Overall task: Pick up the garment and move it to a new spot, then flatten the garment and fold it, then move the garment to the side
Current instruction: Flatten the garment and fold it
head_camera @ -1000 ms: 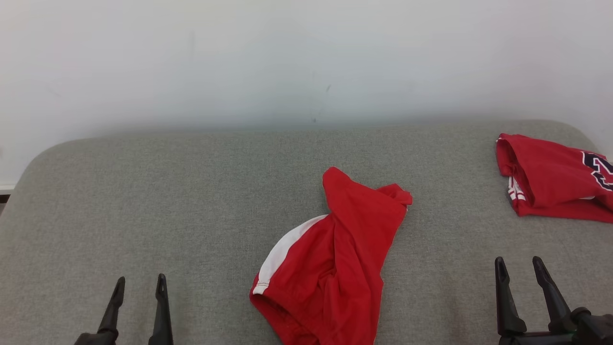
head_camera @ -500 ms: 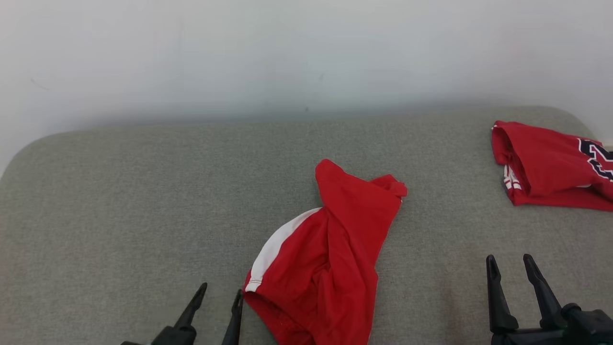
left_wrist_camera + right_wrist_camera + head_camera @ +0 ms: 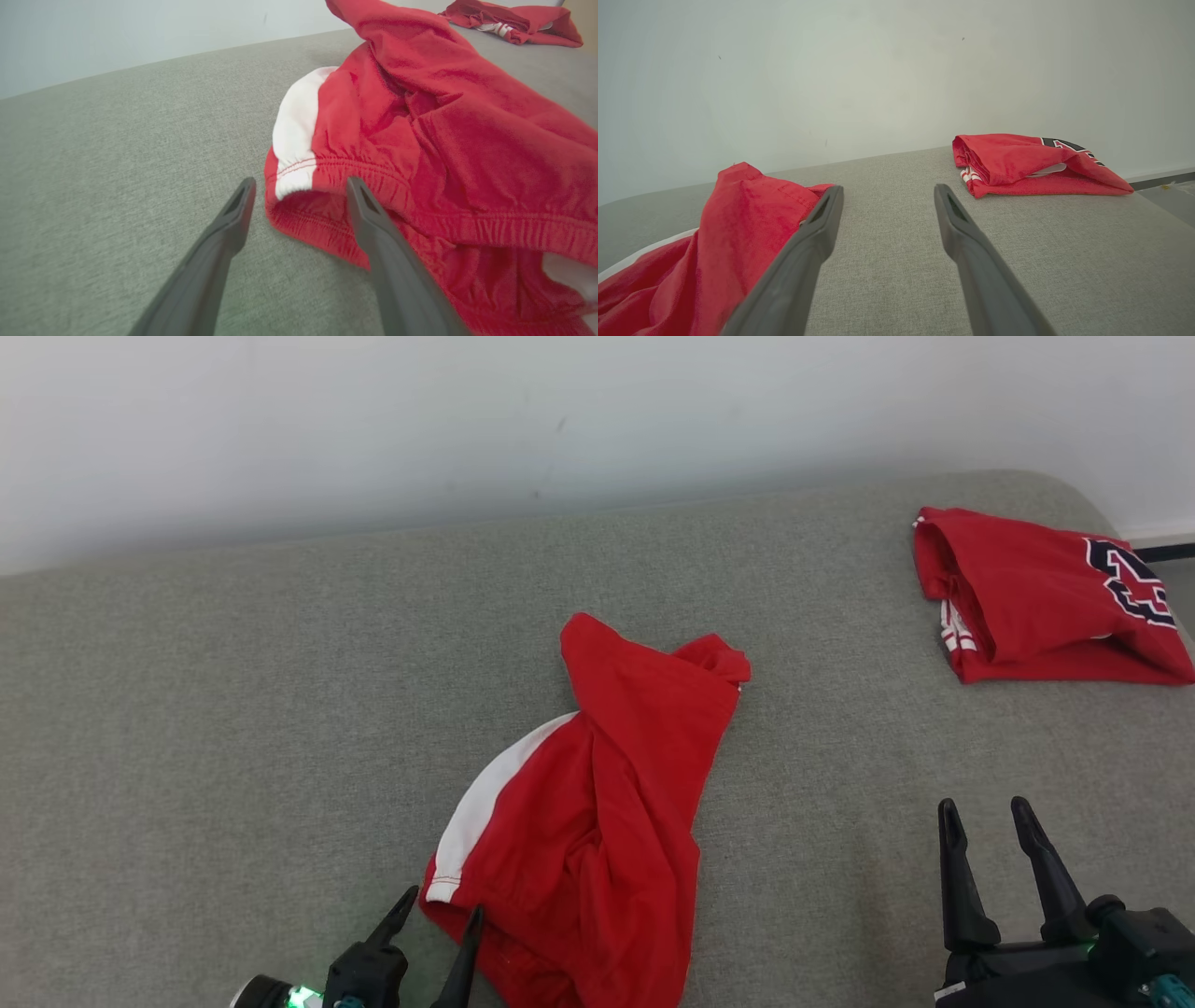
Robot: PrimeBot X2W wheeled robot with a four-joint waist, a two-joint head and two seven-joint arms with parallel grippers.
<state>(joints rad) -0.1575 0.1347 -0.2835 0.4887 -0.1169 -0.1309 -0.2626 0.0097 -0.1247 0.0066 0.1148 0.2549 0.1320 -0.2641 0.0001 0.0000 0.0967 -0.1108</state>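
The garment (image 3: 597, 812) is a pair of red shorts with a white side stripe, lying crumpled in the middle of the grey cushioned surface (image 3: 233, 728). My left gripper (image 3: 442, 915) is open at the garment's near left corner; in the left wrist view its fingers straddle the elastic waistband (image 3: 303, 177) without closing on it. Well to the right of the garment, my right gripper (image 3: 985, 812) stands open above bare fabric. The right wrist view shows the garment (image 3: 714, 242) at lower left, beside the left finger.
A second red garment (image 3: 1046, 597) with dark lettering lies folded at the far right corner, also visible as the folded red garment (image 3: 1031, 165). A pale wall (image 3: 467, 420) backs the surface. Its right edge drops off near the folded piece.
My left gripper has moved right to the garment's waistband corner. The head camera has turned, shifting the whole picture up and left. The right gripper stays open in place.
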